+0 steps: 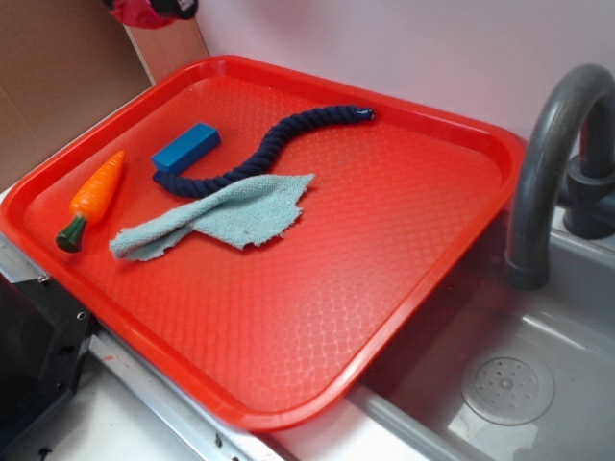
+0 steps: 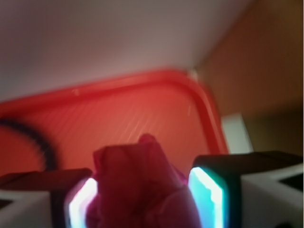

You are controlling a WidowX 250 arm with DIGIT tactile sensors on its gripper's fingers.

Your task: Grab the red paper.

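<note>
The red paper (image 2: 137, 175) is a dark crimson wrinkled wad that fills the gap between my two lit fingers in the wrist view. My gripper (image 2: 142, 192) is shut on it and holds it high above the far corner of the red-orange tray (image 2: 142, 109). In the exterior view only the gripper's tip (image 1: 178, 8) and a bit of the red paper (image 1: 136, 13) show at the top left edge, above the tray's far left corner.
On the tray (image 1: 317, 317) lie a blue block (image 1: 185, 147), a dark blue rope (image 1: 274, 144), a light blue cloth (image 1: 226, 216) and a toy carrot (image 1: 94, 197). A grey sink (image 1: 500, 384) with a faucet (image 1: 553, 163) stands on the right. A brown board (image 1: 58, 77) stands at the back left.
</note>
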